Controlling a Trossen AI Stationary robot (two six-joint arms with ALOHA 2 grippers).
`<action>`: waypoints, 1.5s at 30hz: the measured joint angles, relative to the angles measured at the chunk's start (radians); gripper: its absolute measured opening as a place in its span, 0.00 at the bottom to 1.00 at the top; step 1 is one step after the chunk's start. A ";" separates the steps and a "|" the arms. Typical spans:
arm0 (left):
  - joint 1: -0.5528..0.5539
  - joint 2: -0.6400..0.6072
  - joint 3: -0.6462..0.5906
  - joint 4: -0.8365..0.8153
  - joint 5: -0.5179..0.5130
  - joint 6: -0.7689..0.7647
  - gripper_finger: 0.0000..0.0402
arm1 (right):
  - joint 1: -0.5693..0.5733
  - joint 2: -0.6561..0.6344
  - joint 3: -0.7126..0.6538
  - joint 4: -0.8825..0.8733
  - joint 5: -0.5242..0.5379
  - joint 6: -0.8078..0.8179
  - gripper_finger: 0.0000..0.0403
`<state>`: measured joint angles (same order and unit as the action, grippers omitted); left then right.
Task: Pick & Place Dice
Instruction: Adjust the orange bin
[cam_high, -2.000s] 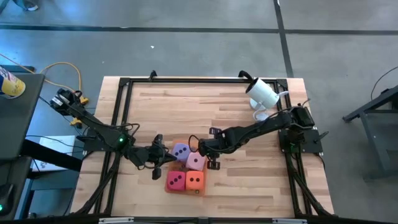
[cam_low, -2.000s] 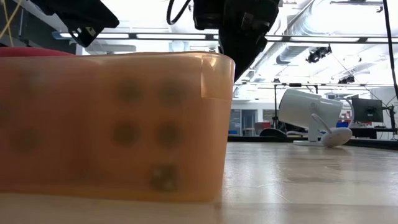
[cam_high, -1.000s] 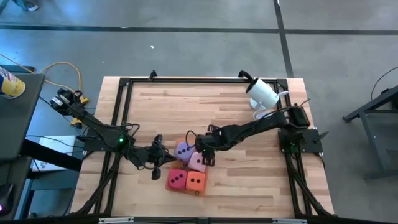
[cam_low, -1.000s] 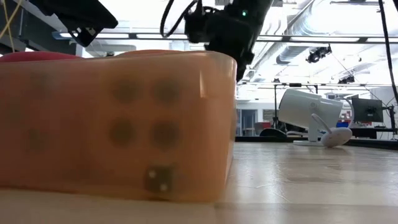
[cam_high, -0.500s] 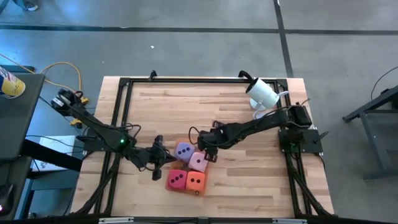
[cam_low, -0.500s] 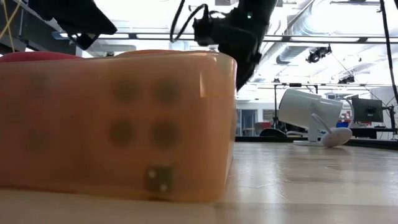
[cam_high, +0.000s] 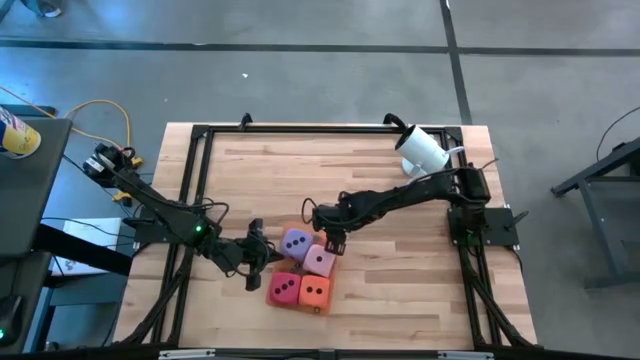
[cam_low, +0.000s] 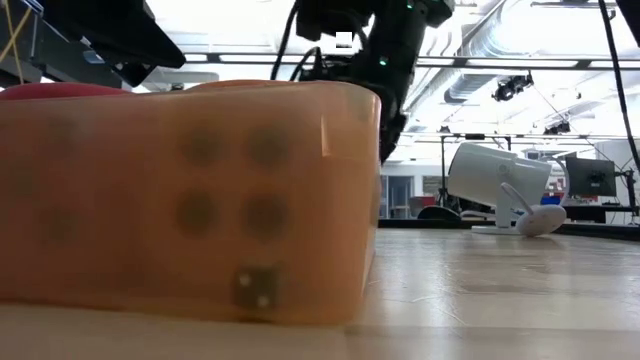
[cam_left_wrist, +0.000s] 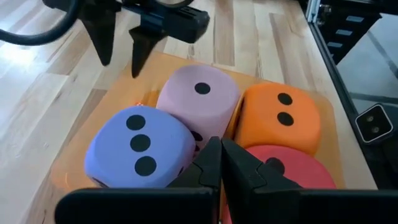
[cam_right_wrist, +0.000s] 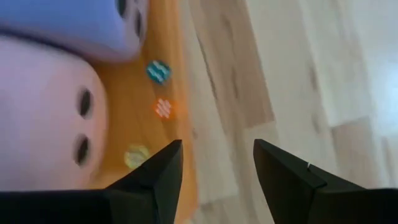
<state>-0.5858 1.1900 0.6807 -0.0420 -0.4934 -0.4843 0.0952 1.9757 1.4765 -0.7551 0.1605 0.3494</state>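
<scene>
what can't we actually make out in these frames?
- Low view: the orange bin fills the near field; the red die shows only as a sliver above it, and the purple and pink dice are hidden behind.
- Left wrist view: the shut left gripper covers part of the red die.
- Right wrist view: the pink die and purple die are blurred and cut off by the edge.
- High view: the bin is mostly filled by dice.

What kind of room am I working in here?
Probably a robotics lab or workshop. The wooden table sits in a black metal frame on a bare concrete floor, and the low view shows exposed ceiling ducts and a monitor on benches behind.
</scene>
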 joint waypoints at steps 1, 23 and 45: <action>0.000 0.000 0.000 0.001 0.000 0.000 0.00 | -0.003 0.002 0.000 -0.009 -0.005 -0.002 0.45; 0.000 0.000 0.000 -0.002 0.002 0.006 0.00 | 0.079 0.015 0.004 -0.306 -0.064 0.145 0.01; -0.027 -0.001 0.000 -0.004 0.008 -0.002 0.00 | 0.327 -0.091 0.000 -0.786 -0.039 0.669 0.01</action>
<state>-0.6131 1.1892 0.6807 -0.0456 -0.4858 -0.4862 0.4219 1.8843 1.4765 -1.5411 0.1215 1.0182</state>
